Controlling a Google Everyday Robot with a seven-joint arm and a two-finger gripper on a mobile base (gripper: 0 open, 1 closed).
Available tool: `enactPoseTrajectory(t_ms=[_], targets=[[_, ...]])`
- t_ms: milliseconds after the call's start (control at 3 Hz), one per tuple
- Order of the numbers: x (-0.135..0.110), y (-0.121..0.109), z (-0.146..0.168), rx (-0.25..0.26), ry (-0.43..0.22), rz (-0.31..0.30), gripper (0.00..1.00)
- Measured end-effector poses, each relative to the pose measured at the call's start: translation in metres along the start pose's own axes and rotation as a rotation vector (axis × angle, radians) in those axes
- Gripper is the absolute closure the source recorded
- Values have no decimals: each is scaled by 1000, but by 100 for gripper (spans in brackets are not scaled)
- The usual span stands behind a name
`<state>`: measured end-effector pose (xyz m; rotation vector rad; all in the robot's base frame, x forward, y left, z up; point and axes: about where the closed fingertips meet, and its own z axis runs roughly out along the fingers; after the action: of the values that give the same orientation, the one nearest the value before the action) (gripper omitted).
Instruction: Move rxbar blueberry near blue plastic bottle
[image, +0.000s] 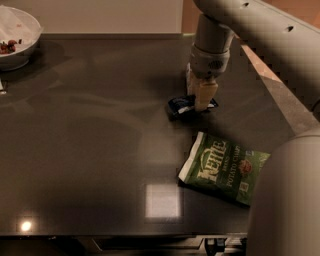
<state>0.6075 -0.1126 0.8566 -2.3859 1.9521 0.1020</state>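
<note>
Dark grey table (90, 150) fills the view, with a white bowl (17, 37) in the far left corner and a green chip bag (222, 167) lying flat near the front right. Right of the middle, the gripper (202, 105) points straight down. Its jaws are pinched on the little blue bar (180, 106), which is low at the table top, behind the chip bag and not touching it.

claw (204, 102) on rxbar blueberry (180, 106), partly hiding it
</note>
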Motion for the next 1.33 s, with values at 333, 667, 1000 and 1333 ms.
enactPoseTrajectory(t_ms=[333, 667, 1000, 1333], targets=[[20, 5, -1, -3, 21, 46, 100], [43, 6, 1, 3, 49, 115, 82], [64, 5, 1, 6, 67, 184, 59], [83, 2, 2, 16, 66, 253, 37]])
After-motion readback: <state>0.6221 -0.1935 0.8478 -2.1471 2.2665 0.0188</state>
